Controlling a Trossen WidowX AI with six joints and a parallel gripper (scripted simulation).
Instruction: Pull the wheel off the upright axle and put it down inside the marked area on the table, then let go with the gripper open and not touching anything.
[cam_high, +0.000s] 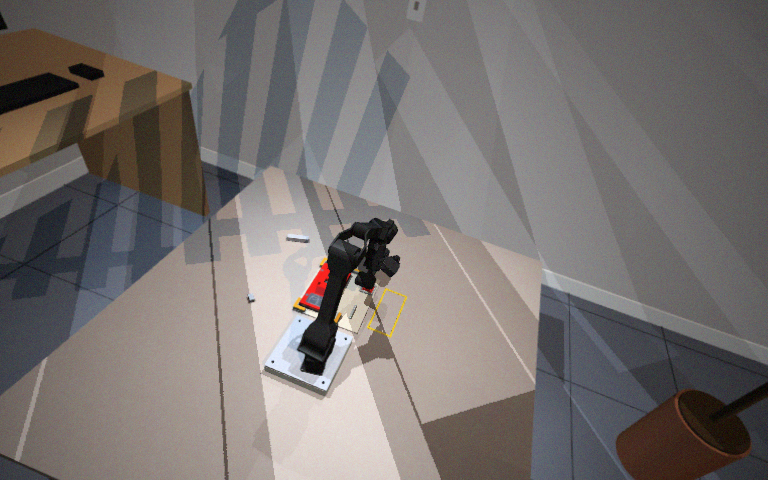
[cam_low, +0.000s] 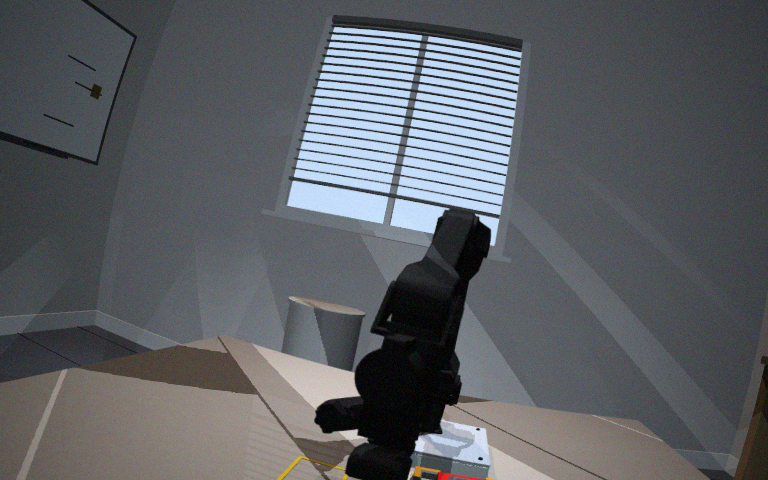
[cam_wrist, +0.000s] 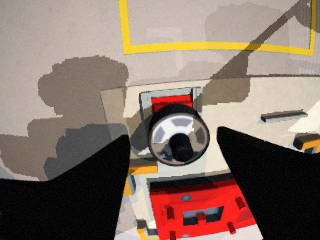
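The wheel (cam_wrist: 167, 125), with a dark tyre and a silver spoked face, sits at the middle of the wrist view on the axle (cam_wrist: 181, 148), whose dark end shows in front of it. My gripper (cam_wrist: 173, 136) (cam_high: 367, 284) is open. Its fingertips stand on either side of the wheel in the wrist view, with a gap at each side. The gripper hides the wheel in the top view, and the wheel does not show in the exterior view. The marked area, a yellow outline (cam_high: 398, 316) (cam_wrist: 200, 48) (cam_low: 288, 468), lies beyond the board in the wrist view.
The cream board (cam_high: 346, 323) (cam_wrist: 260, 97) carries a red plate (cam_wrist: 207, 194) (cam_high: 317, 288), orange corner brackets and a thin grey bar (cam_wrist: 284, 117) (cam_high: 352, 311). A red block (cam_wrist: 167, 101) in a grey holder is behind the wheel. A loose grey bar (cam_high: 297, 238) lies farther back.
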